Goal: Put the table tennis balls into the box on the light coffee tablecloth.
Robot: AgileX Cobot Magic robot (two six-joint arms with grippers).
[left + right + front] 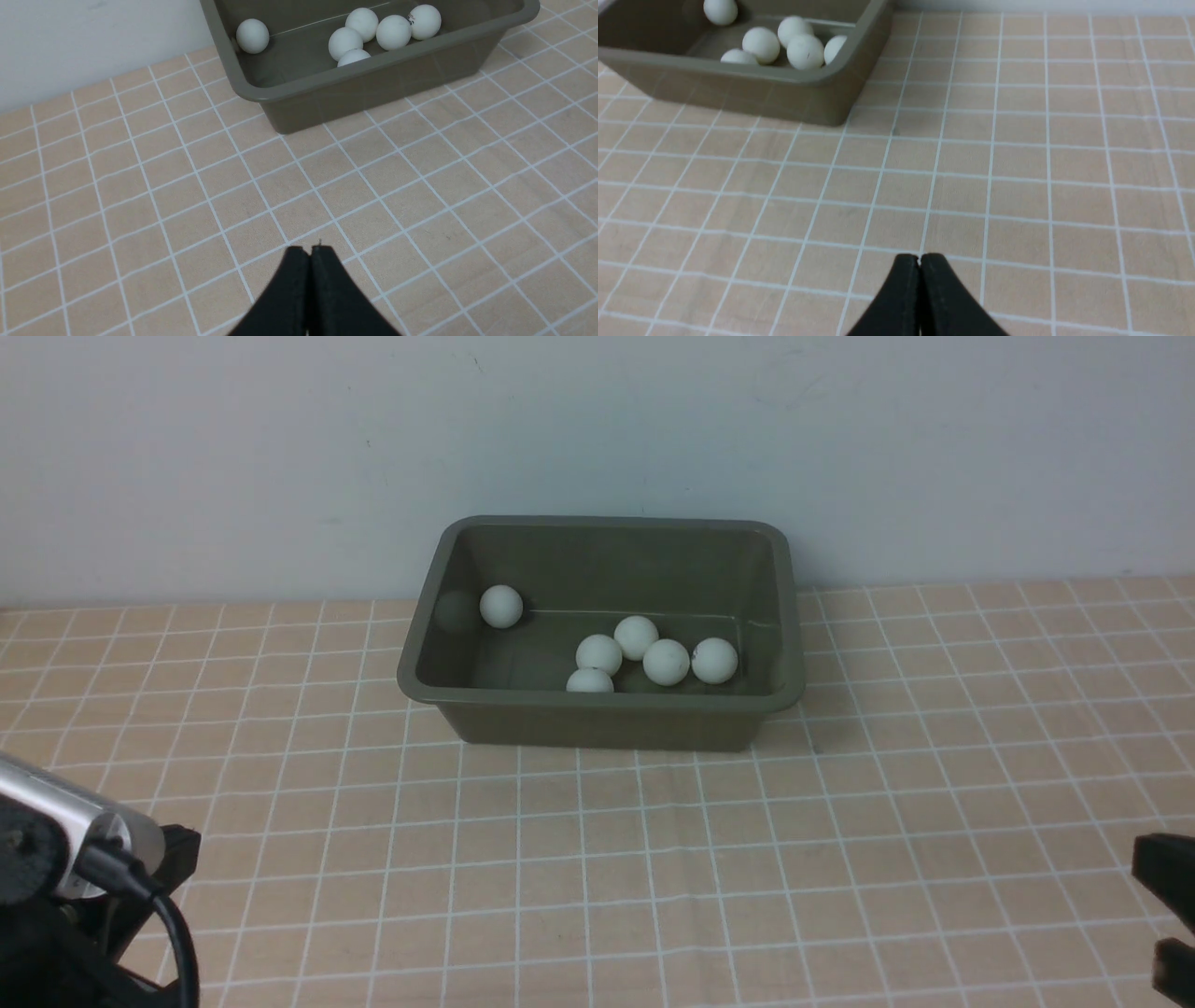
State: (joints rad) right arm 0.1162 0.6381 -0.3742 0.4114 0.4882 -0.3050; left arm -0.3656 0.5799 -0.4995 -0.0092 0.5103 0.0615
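Balls [666, 661] for table tennis, six that I can count, lie inside the olive-green box [597, 719], which stands on the light coffee tablecloth [653, 859] near the far edge of the surface, close to the wall [280, 457]; one ball [501, 606] sits alone toward the box's left far corner and the other five are grouped near its front wall. Left tool [310, 252] has its black fingers pressed together with nothing between them, above bare cloth near the left front corner of the surface. Right tool [920, 259] is pressed together too and empty, near the right front corner, well apart from the box.
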